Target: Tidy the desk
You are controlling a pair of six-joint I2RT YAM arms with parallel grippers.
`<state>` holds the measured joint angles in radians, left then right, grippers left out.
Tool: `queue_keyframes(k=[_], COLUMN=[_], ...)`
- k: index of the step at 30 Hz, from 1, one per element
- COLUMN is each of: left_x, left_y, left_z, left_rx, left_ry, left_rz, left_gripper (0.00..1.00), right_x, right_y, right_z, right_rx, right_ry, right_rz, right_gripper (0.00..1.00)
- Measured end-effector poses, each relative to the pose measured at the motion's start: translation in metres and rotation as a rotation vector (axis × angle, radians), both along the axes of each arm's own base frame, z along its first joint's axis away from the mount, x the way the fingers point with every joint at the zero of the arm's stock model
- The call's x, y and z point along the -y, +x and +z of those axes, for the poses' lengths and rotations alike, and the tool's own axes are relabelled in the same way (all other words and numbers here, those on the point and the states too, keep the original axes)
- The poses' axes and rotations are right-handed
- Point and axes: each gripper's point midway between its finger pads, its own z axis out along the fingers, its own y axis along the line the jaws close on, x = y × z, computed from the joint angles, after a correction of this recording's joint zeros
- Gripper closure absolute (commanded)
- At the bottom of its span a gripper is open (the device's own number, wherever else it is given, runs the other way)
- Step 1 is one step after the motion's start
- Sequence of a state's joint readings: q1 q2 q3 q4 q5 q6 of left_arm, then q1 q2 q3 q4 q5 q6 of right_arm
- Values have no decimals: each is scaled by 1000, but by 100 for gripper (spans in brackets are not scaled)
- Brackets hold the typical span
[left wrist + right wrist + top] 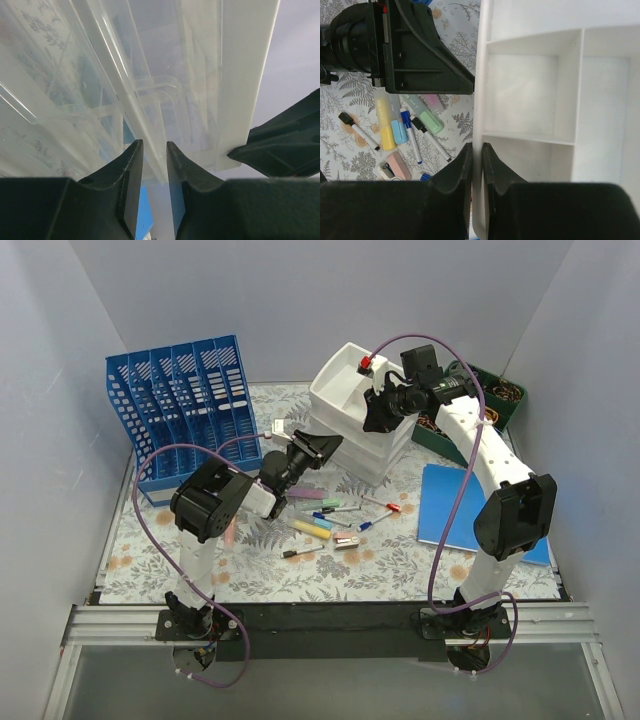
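Note:
The desk [250, 575] is a fern-and-flower-print tabletop. At its back middle stands a stack of translucent drawers [372, 455]. A white compartment tray [340, 385] is tilted above the stack. My right gripper [380, 412] is shut on the tray's near wall [481, 115], one finger [465, 160] outside and one inside. My left gripper [328, 446] is at the stack's left side. In the left wrist view its fingers [132, 165] stand close on either side of a clear drawer rim [150, 135]; contact does not show.
A blue file rack [185, 405] stands at the back left. A blue notebook [452, 505] lies at the right, with a green bin [500, 400] behind it. Several pens, highlighters and erasers [330, 522] lie scattered mid-desk, in front of the drawers.

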<state>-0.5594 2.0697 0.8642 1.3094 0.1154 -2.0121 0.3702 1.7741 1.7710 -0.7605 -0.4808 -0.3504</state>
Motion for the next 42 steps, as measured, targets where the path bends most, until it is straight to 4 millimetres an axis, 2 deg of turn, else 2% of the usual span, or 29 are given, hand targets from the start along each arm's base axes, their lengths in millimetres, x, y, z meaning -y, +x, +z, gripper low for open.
queue_keyframes(k=[7,14,23,29,33,37,42], left_x=[0,4,5,11,14,16,14], left_y=[0,7,7,18,22,23,22], left_z=[6,26,27,33,36,34,28], left_rx=[10,54,57,79,90,85,73], left_ry=[-6,-33,-35,-50,-55,-53,-47], left_rz=[0,-1,-2,-3,-5,-6,-6], left_gripper=[67,66,64,66,69,82,85], right_x=[-1,0,0,0,1,2,2], right_y=[0,0,0,0,4,5,6], right_z=[-1,0,0,0,1,1,0], right_rx=[-5,-5,-5,-3,8,10,8], right_ry=[3,4,6,6,10,11,8], right_rz=[2,2,3,3,-3,-6,-10], right_gripper=[98,98,98,98,98,98,98])
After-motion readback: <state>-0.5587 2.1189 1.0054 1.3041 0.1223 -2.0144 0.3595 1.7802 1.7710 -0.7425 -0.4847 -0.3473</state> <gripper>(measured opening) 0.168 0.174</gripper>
